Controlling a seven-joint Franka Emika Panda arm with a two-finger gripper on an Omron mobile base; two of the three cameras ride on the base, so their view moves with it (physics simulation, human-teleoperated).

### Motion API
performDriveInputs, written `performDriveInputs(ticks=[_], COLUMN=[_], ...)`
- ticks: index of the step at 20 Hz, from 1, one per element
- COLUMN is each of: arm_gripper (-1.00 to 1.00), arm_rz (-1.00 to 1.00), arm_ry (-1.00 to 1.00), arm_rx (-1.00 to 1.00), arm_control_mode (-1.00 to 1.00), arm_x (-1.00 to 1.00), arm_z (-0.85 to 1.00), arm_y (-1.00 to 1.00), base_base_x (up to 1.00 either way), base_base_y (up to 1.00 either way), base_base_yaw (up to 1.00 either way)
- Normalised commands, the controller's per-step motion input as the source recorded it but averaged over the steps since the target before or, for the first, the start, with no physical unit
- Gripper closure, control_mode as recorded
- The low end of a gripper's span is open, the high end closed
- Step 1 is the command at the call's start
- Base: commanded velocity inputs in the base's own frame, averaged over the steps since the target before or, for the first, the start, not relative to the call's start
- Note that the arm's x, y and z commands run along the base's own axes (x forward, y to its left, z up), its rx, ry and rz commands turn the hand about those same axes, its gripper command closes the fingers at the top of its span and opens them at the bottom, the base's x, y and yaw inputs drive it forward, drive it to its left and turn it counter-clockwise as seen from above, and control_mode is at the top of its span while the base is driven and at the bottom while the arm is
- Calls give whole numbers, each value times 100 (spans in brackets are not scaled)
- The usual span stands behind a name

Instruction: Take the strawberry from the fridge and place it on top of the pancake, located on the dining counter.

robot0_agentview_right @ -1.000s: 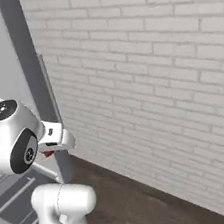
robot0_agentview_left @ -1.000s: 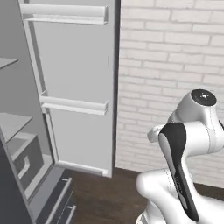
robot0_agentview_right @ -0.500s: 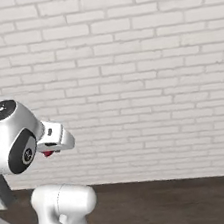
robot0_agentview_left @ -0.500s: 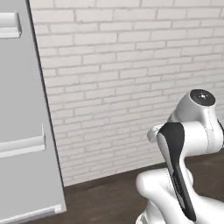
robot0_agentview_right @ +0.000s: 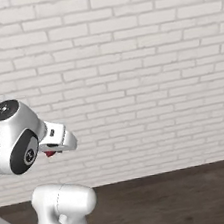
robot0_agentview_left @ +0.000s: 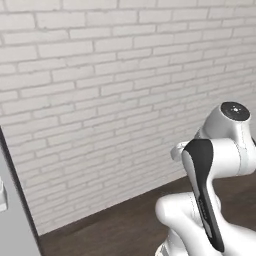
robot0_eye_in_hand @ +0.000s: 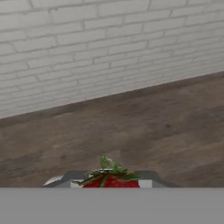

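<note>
The strawberry (robot0_eye_in_hand: 109, 179), red with a green leafy cap, sits between my gripper's (robot0_eye_in_hand: 109, 183) finger tips at the bottom of the hand view. In the right base view a bit of the red strawberry (robot0_agentview_right: 49, 153) peeks out under the white hand, where the gripper (robot0_agentview_right: 51, 152) is shut on it, held high in front of the arm. A grey edge of the fridge (robot0_agentview_left: 11, 220) door stands at the lower left of the left base view. The pancake and the dining counter are out of view.
A white brick wall (robot0_agentview_left: 115, 85) runs across both base views, close ahead. Below it lies a dark wood floor (robot0_eye_in_hand: 131, 127), bare in front of the hand.
The whole picture has swung, so the base has turned: the fridge has slid off to the left and the brick wall has taken its place. The gripper keeps its hold on the strawberry.
</note>
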Motion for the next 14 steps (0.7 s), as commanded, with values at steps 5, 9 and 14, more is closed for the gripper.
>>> performDriveInputs(ticks=[5,9,14], arm_gripper=[100,100,100], arm_rz=[0,0,0], arm_ry=[0,0,0], arm_rx=[0,0,0], arm_control_mode=[100,100,100], arm_x=[0,0,0], arm_z=[0,0,0], arm_y=[0,0,0], base_base_x=[74,79,100], base_base_y=[-4,-32,-51], base_base_yaw=[0,-4,-21])
